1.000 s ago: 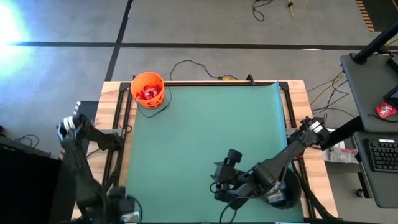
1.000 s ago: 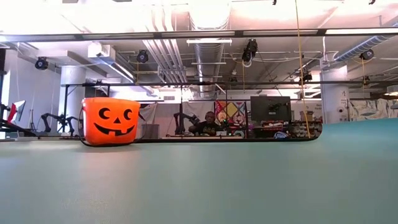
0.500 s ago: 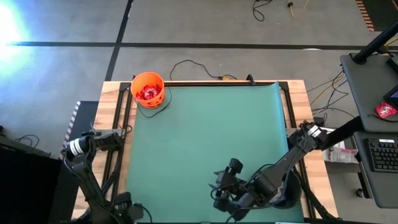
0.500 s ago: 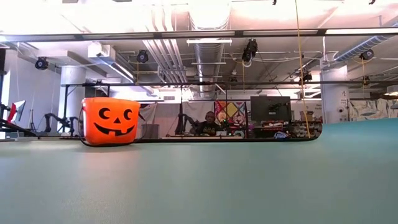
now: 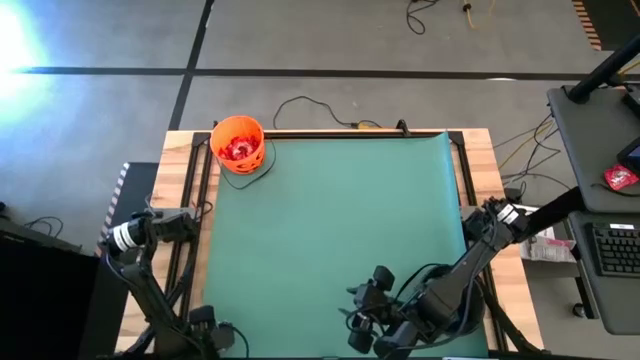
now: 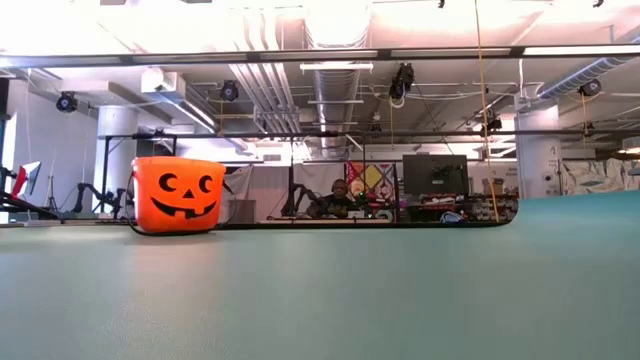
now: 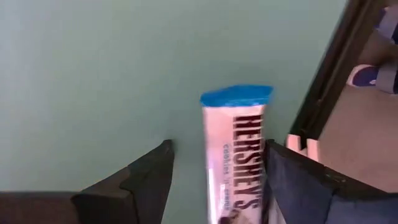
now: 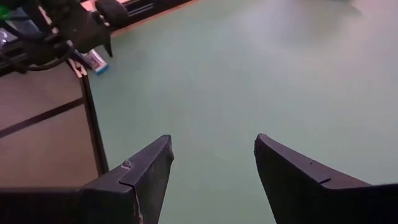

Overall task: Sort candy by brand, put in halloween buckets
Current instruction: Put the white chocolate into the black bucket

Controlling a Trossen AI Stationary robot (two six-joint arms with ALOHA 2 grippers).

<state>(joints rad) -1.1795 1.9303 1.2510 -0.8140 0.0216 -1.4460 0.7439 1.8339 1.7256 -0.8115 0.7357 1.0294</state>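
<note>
A blue-and-white candy bar (image 7: 235, 149) lies flat on the green mat (image 5: 330, 220), close to the mat's left edge near the front. My left gripper (image 7: 217, 144) points down over it, open, with one finger on each long side of the bar. The right wrist view shows this bar (image 8: 97, 62) under that gripper from afar. My right gripper (image 8: 212, 140) (image 5: 365, 320) hangs open and empty above the mat's near edge. The orange bucket (image 5: 238, 145) (image 6: 178, 195) stands at the far left corner with red candy (image 5: 237, 150) inside. I see no black bucket clear of the right arm. My left gripper comes at the bar from above, fingers across its width. One finger (image 7: 292, 180) stands right against the bar's long side (image 7: 261, 155), and I cannot tell whether it touches. The other finger is clearly apart from the bar, which lies flat on the mat.
A black frame rail (image 7: 326, 81) runs just beside the bar along the mat's edge. Wooden table borders (image 5: 180, 200) flank the mat. A desk with a keyboard (image 5: 610, 250) stands to the right. The mat's middle holds nothing.
My left arm has come down toward the mat at the near left, most of it in the first half second. My right gripper has drifted toward the table's near edge and rolled about its own axis.
</note>
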